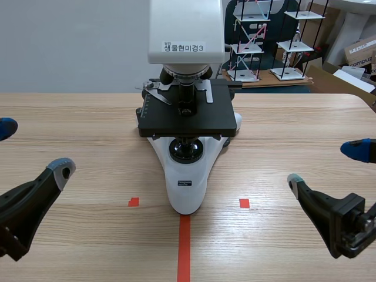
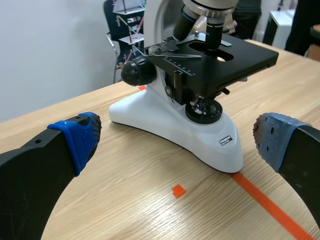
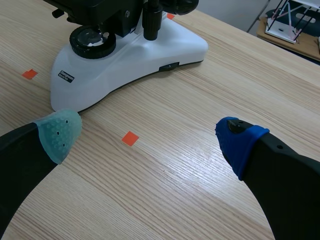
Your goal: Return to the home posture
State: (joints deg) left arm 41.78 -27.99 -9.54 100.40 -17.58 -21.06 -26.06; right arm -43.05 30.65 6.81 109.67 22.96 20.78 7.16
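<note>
My left gripper (image 1: 33, 148) hangs low over the near left part of the pale wooden table (image 1: 88, 117), spread wide and gripping nothing. My right gripper (image 1: 324, 164) hangs low over the near right part, spread just as wide and also bare. Both are well apart from the white microscope with a black square stage (image 1: 187, 176), which stands upright on the table between them, its rounded base pointing toward me. In my left wrist view the microscope is ahead of the gripper, seen from its side, with a black focus knob (image 2: 138, 71) facing me. In my right wrist view the white base lies ahead and off to the side of my grey-green pad (image 3: 59, 131). A long orange-red tape line (image 1: 184, 247) runs from the tip of the base toward me, with a small orange-red square (image 1: 133, 201) on one side and another (image 1: 244, 203) on the other. Beyond the table's far edge stand black wire racks with white shelves (image 1: 252, 41)
</note>
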